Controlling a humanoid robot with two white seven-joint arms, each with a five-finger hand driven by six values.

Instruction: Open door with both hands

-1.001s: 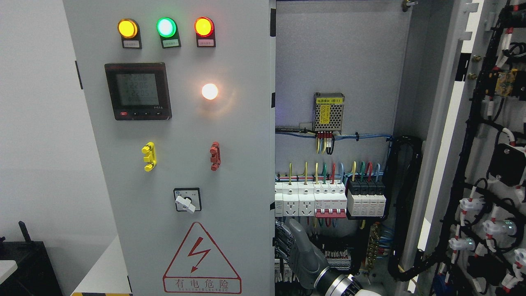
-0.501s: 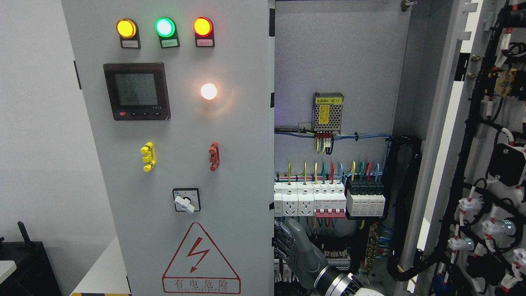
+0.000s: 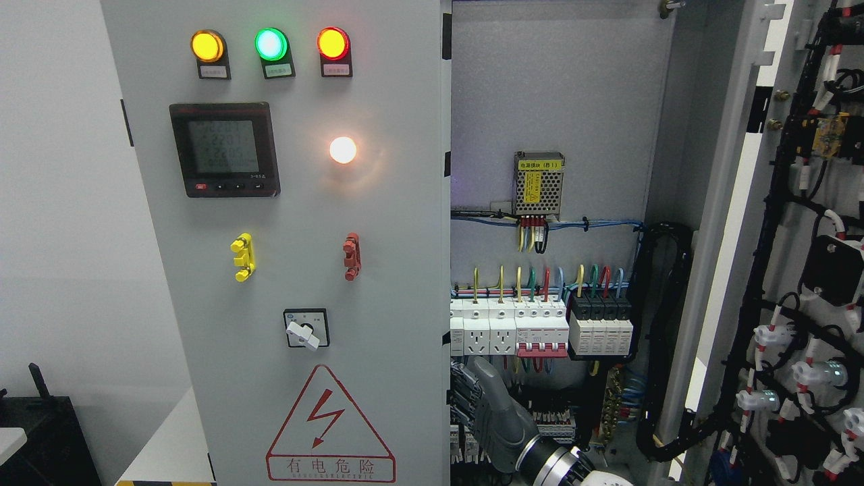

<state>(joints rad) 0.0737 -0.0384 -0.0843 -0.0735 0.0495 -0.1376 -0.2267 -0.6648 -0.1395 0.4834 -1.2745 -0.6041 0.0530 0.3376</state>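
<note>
The grey left door (image 3: 378, 283) of the electrical cabinet carries lamps, a meter and a warning triangle, and stands nearly closed. My right hand (image 3: 467, 402) rises from the bottom edge right of the middle. Its grey back faces me. Its black fingers (image 3: 462, 397) reach left to that door's free edge (image 3: 449, 405) and curl against it from the inside. The right door (image 3: 803, 270) is swung wide open at the far right, showing its wired inner face. My left arm does not show.
Inside the cabinet sit breakers and sockets (image 3: 540, 331), a small power supply (image 3: 538, 183) and a black cable bundle (image 3: 665, 337). A white wall lies to the left, with a dark box (image 3: 40, 439) on the floor.
The left door's face has shifted a few pixels to the left. My right hand has stayed at the door's edge.
</note>
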